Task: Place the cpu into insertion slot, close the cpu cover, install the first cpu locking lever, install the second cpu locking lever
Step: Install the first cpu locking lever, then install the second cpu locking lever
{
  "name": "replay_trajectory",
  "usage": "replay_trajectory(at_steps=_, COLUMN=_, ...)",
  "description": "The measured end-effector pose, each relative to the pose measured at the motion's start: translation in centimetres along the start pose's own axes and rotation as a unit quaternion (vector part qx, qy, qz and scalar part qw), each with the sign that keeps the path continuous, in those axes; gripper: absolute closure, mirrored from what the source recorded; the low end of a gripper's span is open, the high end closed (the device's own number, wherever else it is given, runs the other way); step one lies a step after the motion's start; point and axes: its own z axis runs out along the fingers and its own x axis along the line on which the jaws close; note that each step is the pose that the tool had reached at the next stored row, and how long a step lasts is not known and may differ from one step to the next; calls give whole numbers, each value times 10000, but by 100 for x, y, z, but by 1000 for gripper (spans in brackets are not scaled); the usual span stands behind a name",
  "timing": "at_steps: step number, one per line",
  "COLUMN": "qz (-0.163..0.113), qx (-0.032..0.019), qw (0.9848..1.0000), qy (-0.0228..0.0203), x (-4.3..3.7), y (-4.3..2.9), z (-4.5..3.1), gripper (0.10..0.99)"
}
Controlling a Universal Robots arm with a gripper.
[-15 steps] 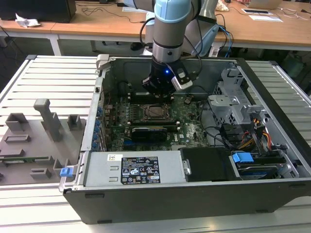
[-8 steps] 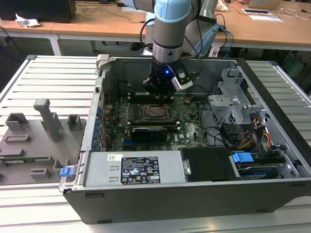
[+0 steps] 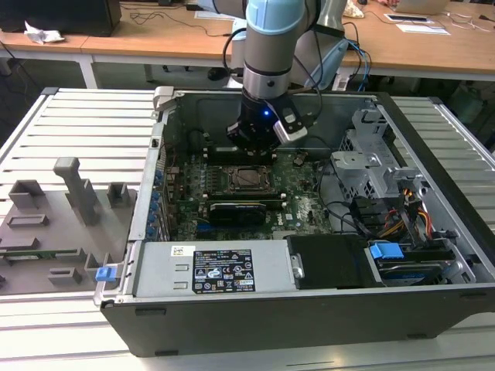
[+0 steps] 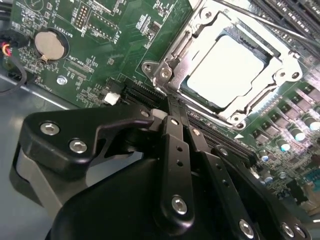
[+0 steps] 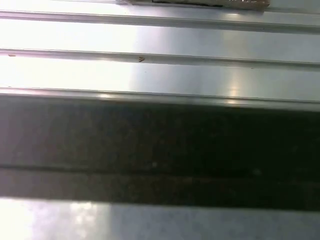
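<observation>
The cpu (image 4: 225, 67) shows its silver face inside the insertion slot (image 3: 249, 178) on the green motherboard. The cpu cover (image 4: 187, 45), a shiny metal frame, lies flat around the chip, whose face shows through its window. A thin metal lever rod (image 4: 270, 24) runs along the far side of the socket; I cannot tell whether it is latched. My gripper (image 3: 255, 141) hangs inside the open computer case, just above and behind the socket in the exterior view. In the second wrist view the black fingers (image 4: 172, 130) meet at the tip beside the socket's corner, shut and holding nothing.
A long black card (image 3: 236, 210) sits just in front of the socket, and the labelled power supply (image 3: 220, 270) in front of it. A metal drive cage (image 3: 371, 166) and cables (image 3: 402, 212) fill the case's right side. Grey fixtures (image 3: 69, 197) stand on the ribbed table (image 5: 160, 70).
</observation>
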Motion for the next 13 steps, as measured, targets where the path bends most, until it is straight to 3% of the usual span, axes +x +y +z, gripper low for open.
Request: replay_trajectory(at_steps=13, qz=0, qx=0, qw=10000, qy=0, x=-1, y=-58, z=-4, gripper=980)
